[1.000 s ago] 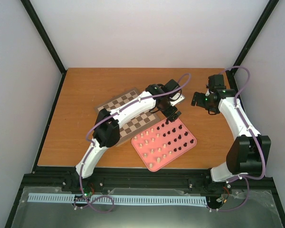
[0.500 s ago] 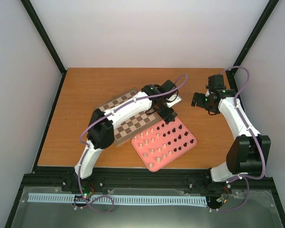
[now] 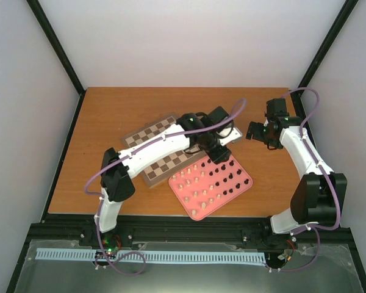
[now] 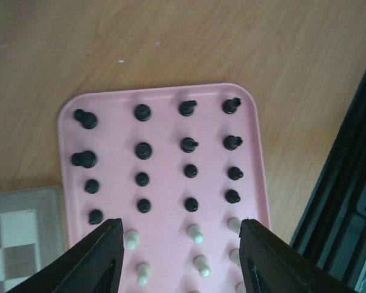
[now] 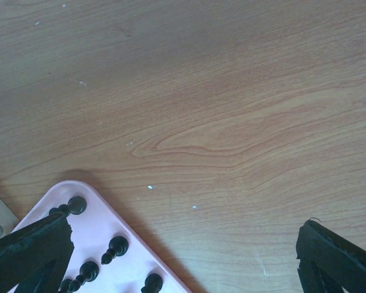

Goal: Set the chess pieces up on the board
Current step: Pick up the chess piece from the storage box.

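Note:
The checked board [image 3: 151, 132] lies left of centre, partly under my left arm; I see no pieces on it. The pink tray [image 3: 200, 214] beside it holds rows of dark chess pieces [image 3: 227, 175] and cream pieces [image 3: 193, 186]. My left gripper [image 3: 218, 151] hangs open over the tray's far corner. In the left wrist view it [image 4: 180, 238] is empty above the tray [image 4: 116, 131], with dark pieces [image 4: 143, 148] ahead, cream pieces [image 4: 196, 232] between the fingers and the board's corner [image 4: 12, 244] at lower left. My right gripper [image 3: 257, 131] is open and empty over bare wood [image 5: 183, 244].
The right wrist view shows the tray's corner [image 5: 94, 229] with a few dark pieces [image 5: 116, 246] at lower left. The black frame rail [image 4: 348, 183] runs along the table's near edge. Grey walls enclose the table.
My left arm's elbow has swung left and toward the near edge while its gripper stayed over the tray's far corner. My right gripper has hardly moved.

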You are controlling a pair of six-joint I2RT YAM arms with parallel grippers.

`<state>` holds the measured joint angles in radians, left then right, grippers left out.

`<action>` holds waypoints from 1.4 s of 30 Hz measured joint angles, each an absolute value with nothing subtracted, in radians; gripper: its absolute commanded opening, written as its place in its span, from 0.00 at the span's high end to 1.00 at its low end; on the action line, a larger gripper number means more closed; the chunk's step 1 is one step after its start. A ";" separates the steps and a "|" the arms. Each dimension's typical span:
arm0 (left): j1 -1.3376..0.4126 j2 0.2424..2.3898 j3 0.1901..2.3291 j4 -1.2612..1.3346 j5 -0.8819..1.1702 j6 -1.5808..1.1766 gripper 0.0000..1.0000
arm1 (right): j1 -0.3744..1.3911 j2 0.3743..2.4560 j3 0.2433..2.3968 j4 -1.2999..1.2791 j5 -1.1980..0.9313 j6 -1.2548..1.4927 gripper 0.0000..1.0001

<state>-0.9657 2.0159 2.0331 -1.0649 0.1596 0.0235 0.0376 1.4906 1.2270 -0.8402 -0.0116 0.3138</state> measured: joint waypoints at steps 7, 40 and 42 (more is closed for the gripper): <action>-1.016 2.090 2.051 -1.071 0.142 0.022 0.41 | 0.038 1.475 1.213 -0.844 0.000 0.320 0.18; -0.518 1.847 1.757 -1.018 -0.005 -0.073 0.35 | 0.265 1.240 0.927 -1.138 -0.092 0.392 0.54; -0.515 1.838 1.753 -1.017 -0.009 -0.076 0.35 | 0.265 1.275 0.926 -1.122 -0.099 0.391 0.54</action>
<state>-0.5148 1.8381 1.7527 -1.0168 -0.0086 -0.0765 0.2646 1.2755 0.9264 -1.1217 -0.0990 0.3912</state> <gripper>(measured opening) 0.652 0.460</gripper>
